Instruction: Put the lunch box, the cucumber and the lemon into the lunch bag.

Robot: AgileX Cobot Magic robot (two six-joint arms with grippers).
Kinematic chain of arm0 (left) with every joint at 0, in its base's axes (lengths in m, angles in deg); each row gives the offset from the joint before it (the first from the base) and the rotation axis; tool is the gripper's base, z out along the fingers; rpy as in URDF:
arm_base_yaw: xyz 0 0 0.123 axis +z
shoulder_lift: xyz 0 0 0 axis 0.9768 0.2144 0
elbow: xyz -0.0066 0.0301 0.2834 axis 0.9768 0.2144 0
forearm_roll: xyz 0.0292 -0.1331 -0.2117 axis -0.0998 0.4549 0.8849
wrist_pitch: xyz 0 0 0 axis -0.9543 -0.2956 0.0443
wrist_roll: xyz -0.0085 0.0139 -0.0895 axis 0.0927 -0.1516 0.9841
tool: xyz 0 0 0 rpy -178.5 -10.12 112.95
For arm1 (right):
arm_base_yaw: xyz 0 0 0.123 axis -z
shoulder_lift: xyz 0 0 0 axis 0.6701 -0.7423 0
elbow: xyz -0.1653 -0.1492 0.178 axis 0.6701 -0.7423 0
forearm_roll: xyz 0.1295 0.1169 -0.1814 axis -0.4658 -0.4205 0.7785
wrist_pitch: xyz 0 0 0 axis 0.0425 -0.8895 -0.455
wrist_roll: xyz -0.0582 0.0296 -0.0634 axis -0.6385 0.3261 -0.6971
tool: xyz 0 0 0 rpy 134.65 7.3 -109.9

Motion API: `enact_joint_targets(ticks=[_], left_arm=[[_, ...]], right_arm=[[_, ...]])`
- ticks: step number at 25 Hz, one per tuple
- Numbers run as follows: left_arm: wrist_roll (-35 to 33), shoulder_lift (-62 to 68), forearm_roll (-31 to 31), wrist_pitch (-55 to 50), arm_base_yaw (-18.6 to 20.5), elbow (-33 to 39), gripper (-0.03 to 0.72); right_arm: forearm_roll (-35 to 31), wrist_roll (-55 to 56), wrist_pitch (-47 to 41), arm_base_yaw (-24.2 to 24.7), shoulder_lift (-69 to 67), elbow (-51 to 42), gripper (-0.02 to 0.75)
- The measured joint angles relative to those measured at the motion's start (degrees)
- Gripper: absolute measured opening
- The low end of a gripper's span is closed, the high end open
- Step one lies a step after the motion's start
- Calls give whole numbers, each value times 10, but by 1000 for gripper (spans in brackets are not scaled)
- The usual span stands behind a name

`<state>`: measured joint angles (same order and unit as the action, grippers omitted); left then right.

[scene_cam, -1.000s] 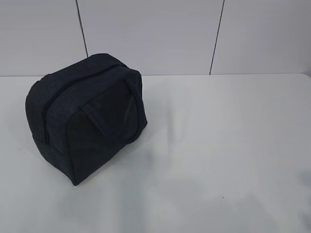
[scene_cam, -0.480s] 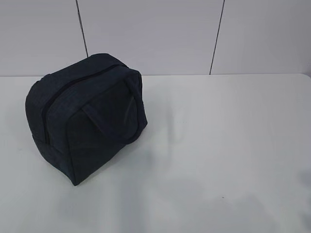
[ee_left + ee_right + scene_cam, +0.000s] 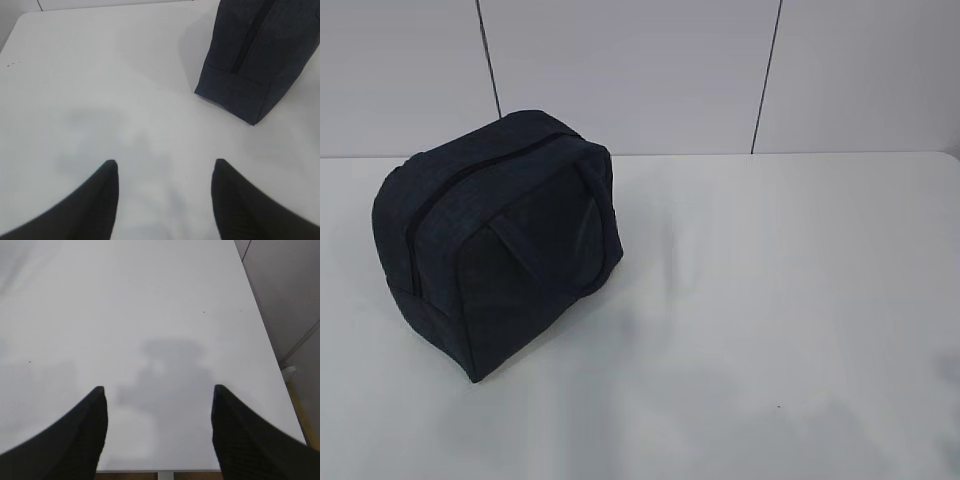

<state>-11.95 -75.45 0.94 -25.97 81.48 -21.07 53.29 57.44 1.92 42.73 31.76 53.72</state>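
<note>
Sitting on the left half of the white table (image 3: 770,300), the dark navy lunch bag (image 3: 500,245) has its zipper (image 3: 470,180) running across the top and one strap handle (image 3: 555,235) lying against the side that faces the camera. From the left wrist view, the left gripper (image 3: 165,172) hangs above bare tabletop with its fingers spread wide and nothing between them, the bag's lower corner near at upper right. Over the table's right side near the edge, the right gripper (image 3: 159,400) likewise has its fingers wide apart and empty.
</note>
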Motion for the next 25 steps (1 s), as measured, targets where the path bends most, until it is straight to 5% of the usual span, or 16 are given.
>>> enact_joint_targets(ticks=[25], left_arm=[[0, 0, 0, 0, 0, 0, 432]], right_arm=[[0, 0, 0, 0, 0, 0, 498]])
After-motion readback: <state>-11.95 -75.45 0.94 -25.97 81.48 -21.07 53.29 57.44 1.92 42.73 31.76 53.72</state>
